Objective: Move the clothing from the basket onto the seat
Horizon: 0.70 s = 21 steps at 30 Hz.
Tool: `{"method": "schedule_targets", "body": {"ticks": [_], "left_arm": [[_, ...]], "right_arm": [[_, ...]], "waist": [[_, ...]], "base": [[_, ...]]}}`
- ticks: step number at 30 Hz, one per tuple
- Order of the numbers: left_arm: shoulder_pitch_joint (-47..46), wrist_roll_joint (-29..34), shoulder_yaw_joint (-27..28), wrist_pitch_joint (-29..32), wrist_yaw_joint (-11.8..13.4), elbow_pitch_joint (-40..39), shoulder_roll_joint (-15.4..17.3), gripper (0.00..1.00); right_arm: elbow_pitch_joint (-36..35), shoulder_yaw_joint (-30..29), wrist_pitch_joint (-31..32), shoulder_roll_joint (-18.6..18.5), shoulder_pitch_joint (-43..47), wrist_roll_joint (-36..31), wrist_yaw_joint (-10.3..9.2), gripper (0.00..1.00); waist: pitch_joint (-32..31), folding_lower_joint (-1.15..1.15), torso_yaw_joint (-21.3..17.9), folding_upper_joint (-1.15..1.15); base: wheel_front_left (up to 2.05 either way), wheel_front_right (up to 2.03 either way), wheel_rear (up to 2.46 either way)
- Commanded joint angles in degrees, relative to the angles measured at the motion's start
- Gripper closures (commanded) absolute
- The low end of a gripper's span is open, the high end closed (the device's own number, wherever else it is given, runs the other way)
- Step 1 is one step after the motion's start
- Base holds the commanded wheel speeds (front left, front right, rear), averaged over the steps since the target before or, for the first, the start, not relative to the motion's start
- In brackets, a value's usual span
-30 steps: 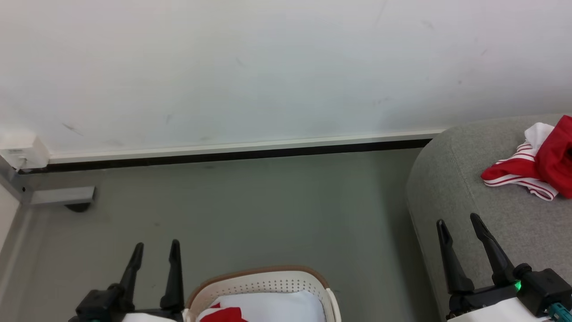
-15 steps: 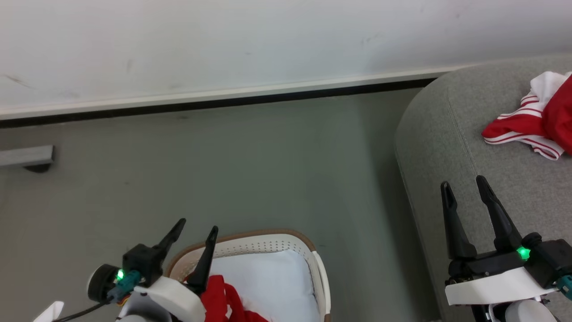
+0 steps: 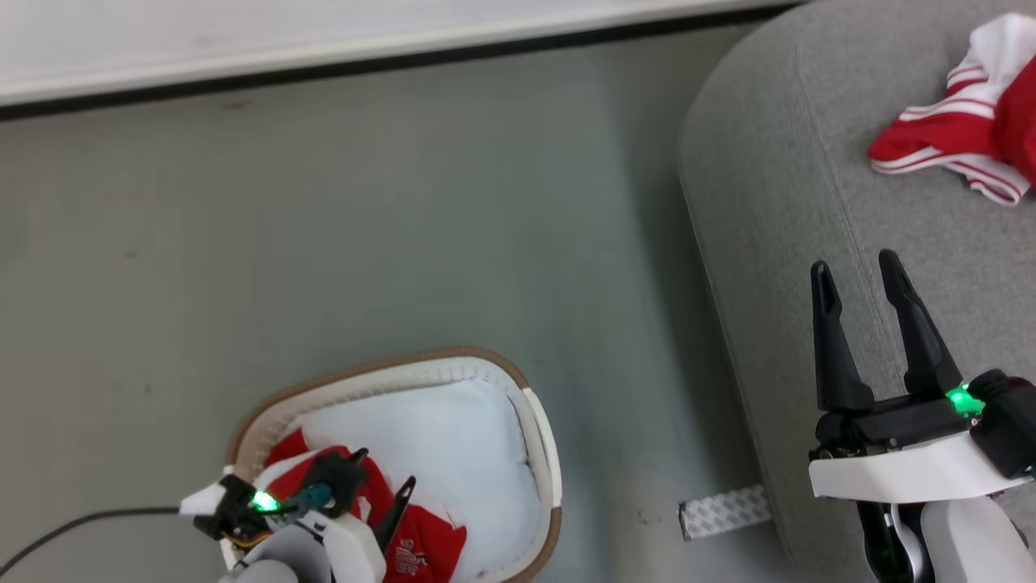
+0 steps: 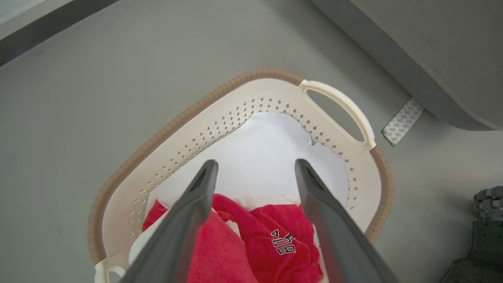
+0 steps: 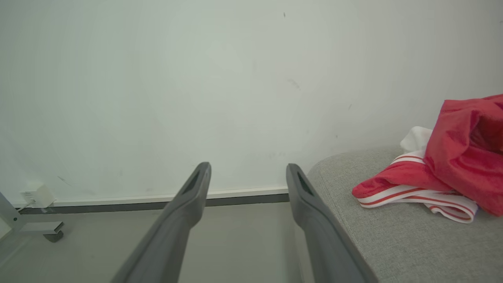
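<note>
**One load on the seat, one left in the basket**

Under my left pincer a red garment with dark lettering lies crumpled at the near end of the basket; the pincer is spread wide above it and grips nothing. Past its tips lies a white sheet; liner or garment, I cannot tell. Ahead and right of my right pincer, well apart from it, a striped garment lies on the seat with a plain red piece heaped against it; that pincer is also wide and empty, hovering by the seat's rounded edge. So I judge the task part done, with the basket's red piece left to carry. The brown rim rings my left pincer and a handle lies to its right; I should lift clear of both. Bare floor lies between basket and seat, with a tape strip at the seat's foot.
</note>
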Motion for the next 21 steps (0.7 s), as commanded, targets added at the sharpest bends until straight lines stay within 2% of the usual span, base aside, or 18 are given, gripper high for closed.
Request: {"method": "schedule_targets", "body": {"ticks": [1, 10, 21], "left_arm": [[-1.52, 1.13, -0.67, 0.37, 0.00, 1.40, 0.58, 0.00], [-10.21, 6.45, -10.21, 2.51, -0.46, 13.46, 2.82, 0.00], [-19.23, 4.82, -19.55, 7.76, -0.46, 24.54, 4.90, 0.00]], "right_arm": [[-0.39, -0.10, -0.17, 0.22, -0.94, 0.13, -0.15, 0.00], [-1.75, -0.07, -0.17, 1.13, -3.88, 0.72, -0.15, 0.00], [-2.90, 0.15, -0.17, 1.73, -6.42, 2.53, -0.15, 0.00]], "waist": [[2.93, -0.01, -1.37, 0.00], [10.97, -0.01, -4.09, 0.00], [19.79, -0.01, -7.38, 0.00]], "base": [[0.00, 0.00, 0.00], [0.00, 0.00, 0.00], [0.00, 0.00, 0.00]]}}
